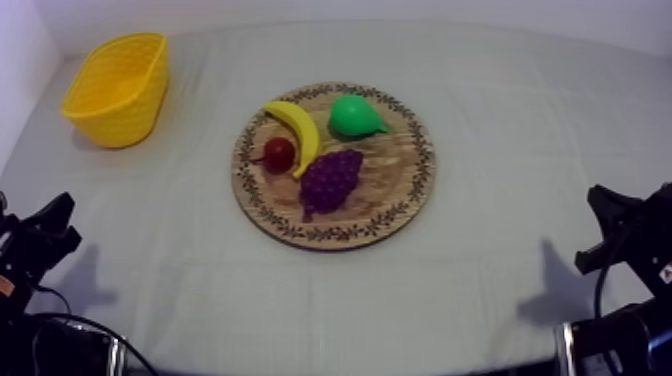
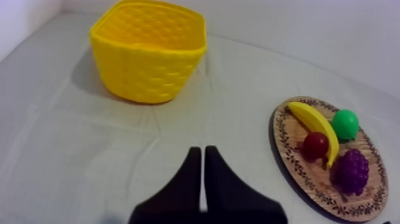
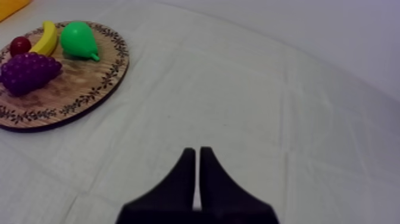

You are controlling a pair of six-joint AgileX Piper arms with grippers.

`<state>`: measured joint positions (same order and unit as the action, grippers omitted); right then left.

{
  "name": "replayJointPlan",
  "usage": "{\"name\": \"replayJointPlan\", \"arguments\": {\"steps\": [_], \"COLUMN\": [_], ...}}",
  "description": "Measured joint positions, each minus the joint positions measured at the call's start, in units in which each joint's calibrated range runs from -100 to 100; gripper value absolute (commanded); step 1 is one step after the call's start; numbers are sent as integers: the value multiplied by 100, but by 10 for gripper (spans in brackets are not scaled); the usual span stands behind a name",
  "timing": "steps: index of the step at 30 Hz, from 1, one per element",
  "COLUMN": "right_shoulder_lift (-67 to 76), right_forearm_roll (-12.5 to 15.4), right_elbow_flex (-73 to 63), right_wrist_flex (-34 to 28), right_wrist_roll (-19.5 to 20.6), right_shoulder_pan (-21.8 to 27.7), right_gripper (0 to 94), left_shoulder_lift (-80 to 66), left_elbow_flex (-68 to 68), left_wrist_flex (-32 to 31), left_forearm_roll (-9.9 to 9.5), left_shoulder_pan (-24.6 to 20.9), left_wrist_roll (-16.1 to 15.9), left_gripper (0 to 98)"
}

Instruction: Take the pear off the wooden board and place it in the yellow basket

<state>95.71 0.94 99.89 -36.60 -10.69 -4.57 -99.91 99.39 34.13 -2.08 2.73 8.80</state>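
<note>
Pear [image 1: 355, 116] on the wooden board [image 1: 400, 190], near its far rim, just beside the banana [image 1: 296, 130]; small red fruit [image 1: 279, 153] and grapes [image 1: 330, 180] on the same board; yellow basket [image 1: 125, 115] well apart at the far left of the surface [image 1: 500, 120], mouth up; left gripper [image 2: 202, 156] low over bare surface, fingers pressed together on nothing; right gripper [image 3: 197, 154] likewise closed and holding nothing

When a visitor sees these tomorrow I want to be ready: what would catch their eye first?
The bright yellow basket stands out at the far left of the pale cloth. Next comes the round wooden board in the middle, carrying a green pear, a banana, purple grapes and a small red fruit. The left gripper and right gripper sit low at the near corners, fingers together.
</note>
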Motion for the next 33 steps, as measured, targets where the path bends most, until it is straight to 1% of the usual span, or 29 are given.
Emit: {"name": "replayJointPlan", "arguments": {"steps": [19,24,27,30,33], "right_shoulder_lift": [0,0,0,0,0], "right_forearm_roll": [0,0,0,0,0], "right_elbow_flex": [0,0,0,0,0], "right_wrist_flex": [0,0,0,0,0], "right_wrist_roll": [3,3,0,0,0], "right_shoulder_pan": [0,0,0,0,0], "right_gripper": [4,4,4,4,4], "left_shoulder_lift": [-6,-9,-9,-9,-9], "left_elbow_flex": [0,-43,-67,-84,-81], "left_wrist_flex": [0,189,238,222,83], "left_forearm_roll": [0,22,39,155,311], "left_shoulder_pan": [58,285,502,735,975], "left_wrist_roll": [-17,-189,-312,-494,-714], "left_gripper": [0,0,0,0,0]}}
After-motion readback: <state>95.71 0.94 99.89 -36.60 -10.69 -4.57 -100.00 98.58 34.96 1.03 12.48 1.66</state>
